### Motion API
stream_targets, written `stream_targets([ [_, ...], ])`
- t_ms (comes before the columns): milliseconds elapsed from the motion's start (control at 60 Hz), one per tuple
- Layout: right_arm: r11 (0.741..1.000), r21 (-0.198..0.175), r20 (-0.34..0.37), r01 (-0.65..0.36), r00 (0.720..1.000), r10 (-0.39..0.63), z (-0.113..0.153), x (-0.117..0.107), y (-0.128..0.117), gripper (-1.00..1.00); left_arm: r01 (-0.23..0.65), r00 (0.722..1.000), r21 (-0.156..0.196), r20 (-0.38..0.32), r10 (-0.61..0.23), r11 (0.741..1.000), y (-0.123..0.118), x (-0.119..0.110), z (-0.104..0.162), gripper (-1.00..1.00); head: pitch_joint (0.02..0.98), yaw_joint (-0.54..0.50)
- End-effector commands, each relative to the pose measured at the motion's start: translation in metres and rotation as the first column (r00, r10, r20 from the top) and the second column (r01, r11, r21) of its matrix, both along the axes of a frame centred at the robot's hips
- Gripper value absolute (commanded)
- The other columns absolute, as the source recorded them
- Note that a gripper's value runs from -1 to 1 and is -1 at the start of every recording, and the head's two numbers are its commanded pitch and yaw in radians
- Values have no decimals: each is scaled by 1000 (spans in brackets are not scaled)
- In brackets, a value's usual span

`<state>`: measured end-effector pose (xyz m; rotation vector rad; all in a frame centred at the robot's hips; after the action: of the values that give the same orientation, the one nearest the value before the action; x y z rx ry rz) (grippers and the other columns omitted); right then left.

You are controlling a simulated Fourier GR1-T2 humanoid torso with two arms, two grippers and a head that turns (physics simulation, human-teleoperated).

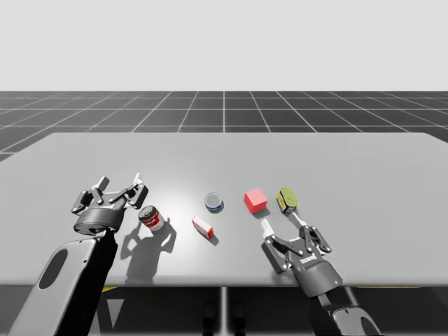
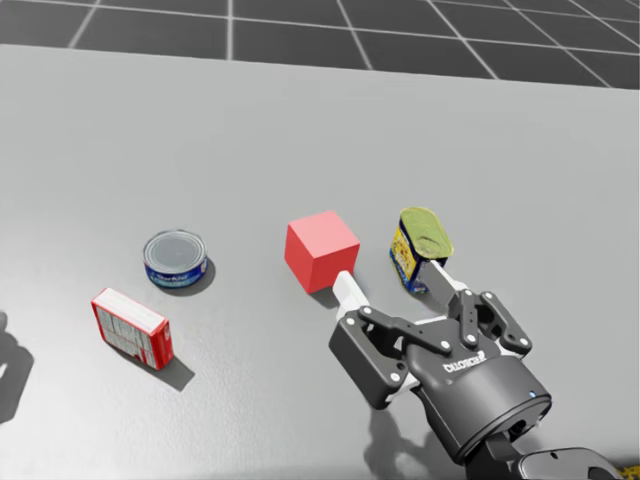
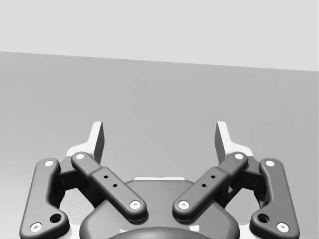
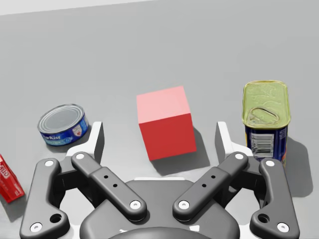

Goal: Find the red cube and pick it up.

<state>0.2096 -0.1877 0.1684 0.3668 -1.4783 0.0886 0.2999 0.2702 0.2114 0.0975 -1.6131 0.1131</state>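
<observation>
cube [image 4: 165, 128], red, sits on the bench [image 1: 364, 164] just ahead of my right jaws, which stand apart. best, i judge, to advance straight, centre it between them, and avoid the tin [image 4: 265, 119] on its right.

A grey table [image 1: 364, 161] carries five small items in a loose row, nearer its near edge than its far one. Toward the left end sits a red-and-white round can [image 1: 151, 218]. Closer to the middle stands a low blue round tin [image 1: 214, 202] with a silver lid, and a small red-and-white box [image 1: 202, 226] lies near that tin on its near-edge side, set at an angle to the edge. Right of the middle, a blue rectangular can [image 1: 287, 199] with a yellow-green pull-tab top stands upright, well apart from the tin and the box.
</observation>
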Motion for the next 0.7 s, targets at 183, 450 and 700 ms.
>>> stream_targets([
  [183,998,-65,-37,1,999,-3,-35,27,17,-1000,0,1000,4,2,0,1000,-1,0,0,-1000,785,-186],
  [450,990,-138,-47,23,998,-29,-45,53,24,-1000,-2,1000,1,5,2,1000,0,-1,1,-1000,782,-184],
  [700,975,-217,-49,45,997,-57,-56,76,32,-1000,-11,1000,3,10,11,1000,1,-1,2,-1000,777,-180],
])
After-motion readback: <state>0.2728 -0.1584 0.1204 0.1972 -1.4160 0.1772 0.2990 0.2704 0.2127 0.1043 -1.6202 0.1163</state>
